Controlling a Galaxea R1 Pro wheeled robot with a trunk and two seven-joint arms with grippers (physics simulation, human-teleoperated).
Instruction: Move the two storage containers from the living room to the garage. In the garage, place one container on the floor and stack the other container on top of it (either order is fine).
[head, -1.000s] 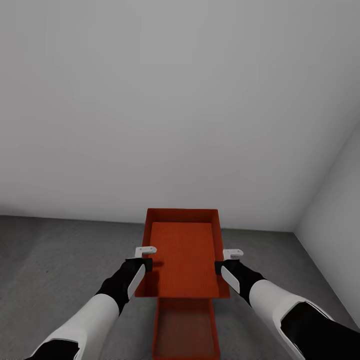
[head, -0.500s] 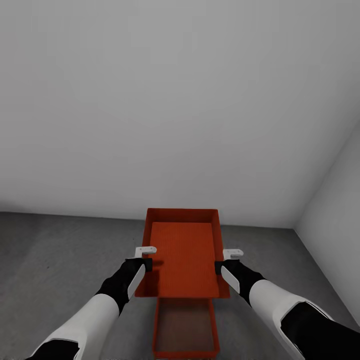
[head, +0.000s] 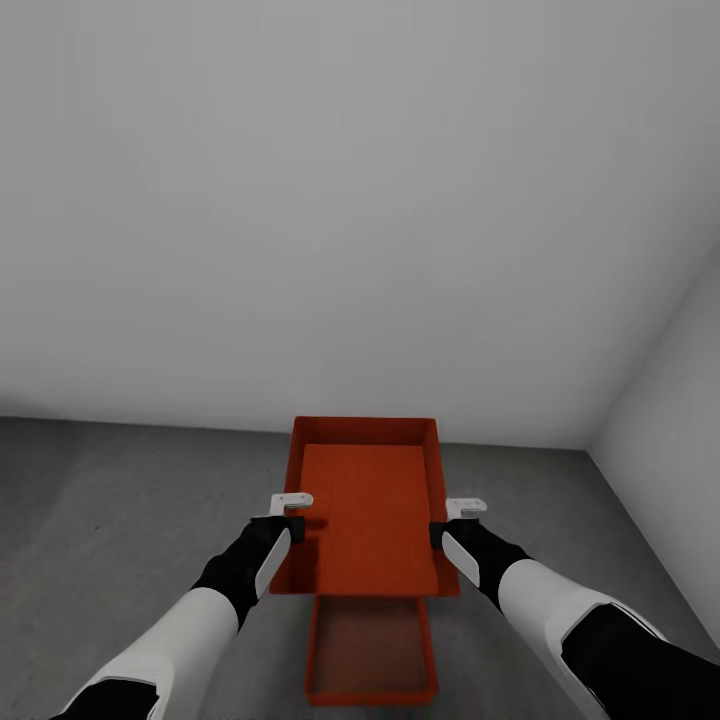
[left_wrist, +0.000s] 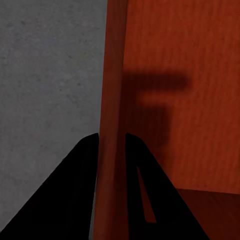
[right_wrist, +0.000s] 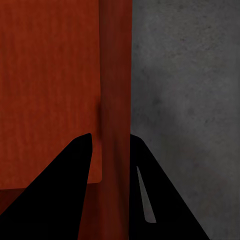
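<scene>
Bin 1 (head: 367, 515) is sitting at the lower centre of the head view, held up between both arms, its open top facing the camera and its textured bottom showing. Bin 2 (head: 370, 652) is lying directly below it in the frame, on the floor (head: 110, 500), with its near end close to the bottom edge and its far end hidden behind bin 1.

The left gripper (head: 290, 512) is gripping bin 1's left wall, and the right gripper (head: 452, 520) is gripping its right wall. In the left wrist view, the 2 black fingers (left_wrist: 65, 195) are straddling the upright orange wall (left_wrist: 114, 120), 1 on each side, pressed against it. In the right wrist view, the fingers (right_wrist: 55, 195) are clamped on the opposite wall (right_wrist: 116, 100) in the same way, with grey concrete beside it.

A white wall (head: 340, 200) is taking up the upper 2 thirds of the head view, and a 2nd white wall (head: 665, 400) is meeting it at the right, forming a corner. Both white-and-black forearms are reaching in from the lower corners of the frame.
</scene>
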